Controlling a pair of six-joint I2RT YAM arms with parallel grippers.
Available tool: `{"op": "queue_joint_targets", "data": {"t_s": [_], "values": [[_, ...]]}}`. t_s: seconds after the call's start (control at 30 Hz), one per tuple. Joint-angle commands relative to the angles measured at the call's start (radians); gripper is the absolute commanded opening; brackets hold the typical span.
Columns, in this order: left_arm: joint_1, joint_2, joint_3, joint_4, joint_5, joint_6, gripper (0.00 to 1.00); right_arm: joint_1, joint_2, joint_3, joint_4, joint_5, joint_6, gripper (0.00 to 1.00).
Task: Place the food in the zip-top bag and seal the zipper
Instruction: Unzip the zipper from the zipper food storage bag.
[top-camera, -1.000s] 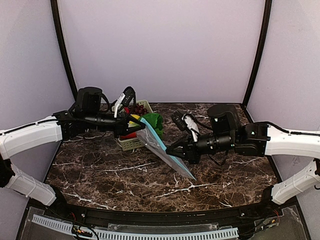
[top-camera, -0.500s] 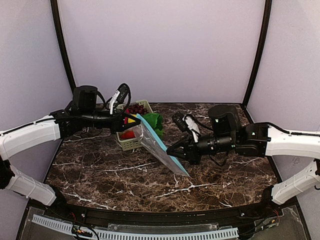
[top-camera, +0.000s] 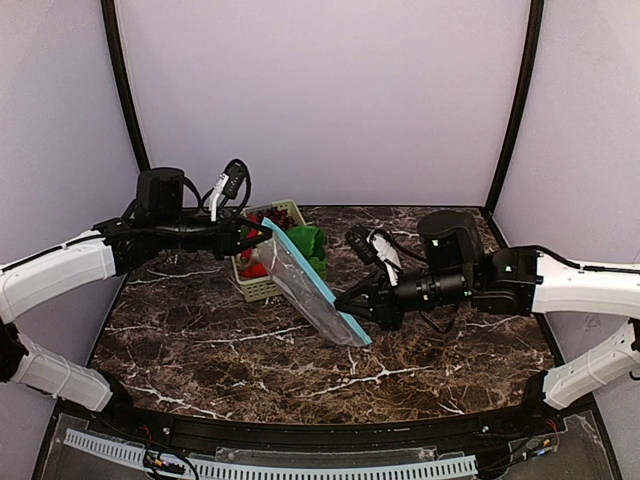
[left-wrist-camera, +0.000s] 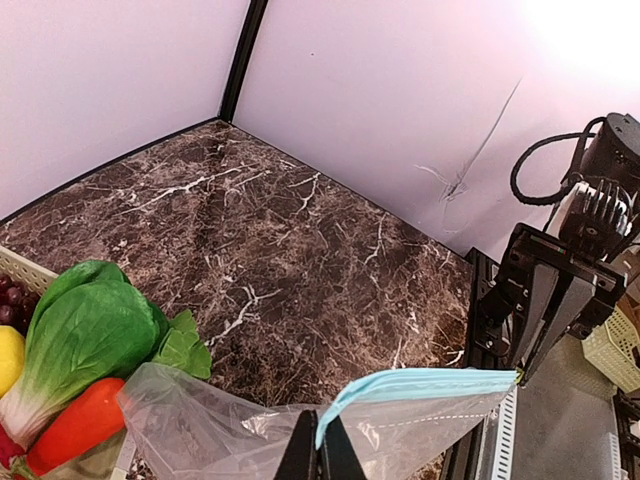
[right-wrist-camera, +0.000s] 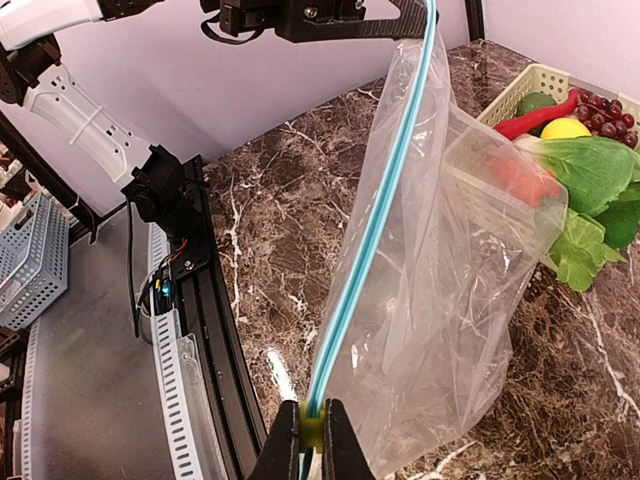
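Observation:
The clear zip-top bag (top-camera: 300, 285) hangs stretched in the air between both arms. My left gripper (top-camera: 262, 228) is shut on its upper corner (left-wrist-camera: 322, 440), at one end of the light blue zipper (left-wrist-camera: 430, 385). My right gripper (right-wrist-camera: 312, 440) is shut on the yellowish slider (right-wrist-camera: 312, 425), part-way along the zipper (right-wrist-camera: 375, 220). The food lies behind the bag: green bok choy (right-wrist-camera: 590, 180), yellow lemon (right-wrist-camera: 565, 128), red chilli (right-wrist-camera: 535, 118), purple grapes (right-wrist-camera: 605, 110) and a dark green piece (right-wrist-camera: 537, 100). Nothing shows inside the bag (right-wrist-camera: 450, 260).
A pale green slotted basket (top-camera: 262, 290) holding the food stands at the back left of the marble table. The bok choy (top-camera: 308, 245) lies in it. A black rail (right-wrist-camera: 215, 330) runs along the table's near edge, with a grey crate (right-wrist-camera: 30, 260) beyond it.
My left gripper has pulled the bag's corner up and to the left. The bag has shifted with it, while the right gripper has stayed nearly in place on the slider.

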Motion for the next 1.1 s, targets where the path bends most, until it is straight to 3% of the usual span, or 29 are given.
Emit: {"op": "queue_joint_targets", "data": {"t_s": [0.0,1.07], "values": [[0.047,-0.046,-0.009,0.049,-0.09,-0.004,0.01,0.009,-0.022,-0.026,-0.06,-0.038,0.014,0.0],[0.129,-0.063,-0.017,0.067,-0.085,-0.033,0.01,0.009,-0.035,-0.049,-0.055,-0.035,0.029,0.0]]}}
